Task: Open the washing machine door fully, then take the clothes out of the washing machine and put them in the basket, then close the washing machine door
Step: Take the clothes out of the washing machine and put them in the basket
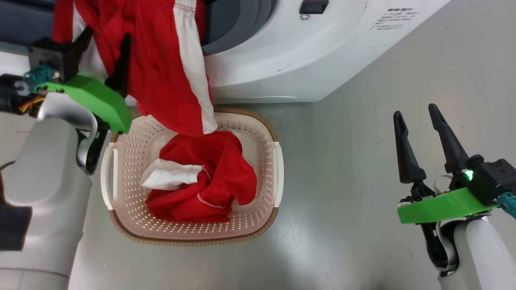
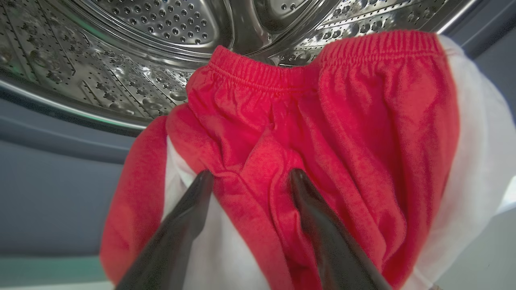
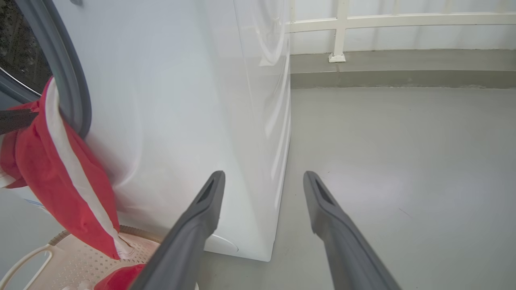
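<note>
A white washing machine [image 1: 290,60] is seen standing on a grey floor [image 1: 354,209], its round opening at the upper left of the head view. A cream basket [image 1: 193,241] with a brown rim is set on the floor just in front of it. A red, white-banded striped garment [image 1: 161,72] is draped out of the opening and over the grey gasket [image 3: 68,80], with its lower end reaching down into the basket. A second garment [image 1: 217,173], also red with a white patch, lies crumpled in the middle of the basket. The left tool [image 2: 250,173] is pictured at the mouth of the steel drum [image 2: 141,24], its two dark fingers spread wide with a fold of the striped garment bunched between them. The cloth is not pinched. The right tool [image 1: 415,110] is held high above the floor, well apart from the basket, its fingers wide open and empty.
</note>
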Tool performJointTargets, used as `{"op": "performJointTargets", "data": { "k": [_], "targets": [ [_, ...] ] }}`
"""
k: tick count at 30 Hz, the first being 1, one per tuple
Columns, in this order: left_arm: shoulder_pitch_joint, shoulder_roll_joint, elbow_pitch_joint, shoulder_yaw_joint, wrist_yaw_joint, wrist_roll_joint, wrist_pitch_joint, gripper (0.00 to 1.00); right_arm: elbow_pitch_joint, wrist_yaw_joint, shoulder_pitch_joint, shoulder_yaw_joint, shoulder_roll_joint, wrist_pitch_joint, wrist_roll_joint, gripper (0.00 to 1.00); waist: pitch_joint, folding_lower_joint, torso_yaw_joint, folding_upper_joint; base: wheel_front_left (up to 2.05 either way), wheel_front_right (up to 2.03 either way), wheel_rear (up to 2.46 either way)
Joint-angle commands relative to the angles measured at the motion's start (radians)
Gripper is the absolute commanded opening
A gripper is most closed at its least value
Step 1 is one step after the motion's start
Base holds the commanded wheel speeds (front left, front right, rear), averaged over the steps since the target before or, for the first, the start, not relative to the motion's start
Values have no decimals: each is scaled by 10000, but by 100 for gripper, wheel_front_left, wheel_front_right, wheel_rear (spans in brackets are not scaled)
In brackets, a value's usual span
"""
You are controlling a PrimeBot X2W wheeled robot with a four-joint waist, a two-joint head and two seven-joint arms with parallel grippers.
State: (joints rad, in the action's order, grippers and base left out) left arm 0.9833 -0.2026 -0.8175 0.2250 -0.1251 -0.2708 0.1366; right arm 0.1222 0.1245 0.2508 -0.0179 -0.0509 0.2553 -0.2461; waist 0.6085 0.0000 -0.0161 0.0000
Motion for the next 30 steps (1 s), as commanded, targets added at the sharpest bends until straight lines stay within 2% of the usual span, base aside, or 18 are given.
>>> {"op": "performJointTargets", "data": {
  "k": [1, 7, 8, 9, 10, 11, 12, 21, 30],
  "targets": [
    [323, -444, -169, -133, -49, -20, 34, 100, -273, 62, -2, 254, 7, 65, -24, 100, 20, 0, -28, 0, 0, 0, 0],
    [894, -426, -1098, 260, -53, -78, 225, 100, -294, 62, 20, 250, 7, 65, -49, 100, 55, 0, -71, 0, 0, 0, 0],
    [963, -430, -1240, 340, -53, -81, 242, 84, -297, 62, 25, 246, 7, 65, -54, 100, 58, 0, -78, 0, 0, 0, 0],
    [1028, -440, -1365, 417, -53, -78, 286, 45, -299, 62, 29, 242, 7, 65, -58, 100, 59, 0, -85, 0, 0, 0, 0],
    [1091, -457, -1483, 487, -54, -59, 342, 31, -302, 62, 33, 237, 7, 65, -62, 100, 61, 0, -90, 0, 0, 0, 0],
    [1145, -464, -1597, 543, -54, -50, 401, 6, -307, 62, 37, 233, 7, 65, -64, 100, 61, 0, -94, 0, 0, 0, 0],
    [1194, -458, -1702, 590, -54, -60, 459, 0, -312, 62, 39, 228, 7, 65, -63, 100, 59, 0, -95, 0, 0, 0, 0],
    [1395, -339, -2022, 938, -54, -340, 997, 0, -344, 62, 2, 176, 7, 65, -40, 100, 10, 0, -22, 0, 0, 0, 0],
    [308, -209, -1057, 1327, -55, -1072, 1239, 0, -323, 62, -97, 191, 7, 65, -43, 100, -171, 0, 77, 0, 0, 0, 0]
  ]
}}
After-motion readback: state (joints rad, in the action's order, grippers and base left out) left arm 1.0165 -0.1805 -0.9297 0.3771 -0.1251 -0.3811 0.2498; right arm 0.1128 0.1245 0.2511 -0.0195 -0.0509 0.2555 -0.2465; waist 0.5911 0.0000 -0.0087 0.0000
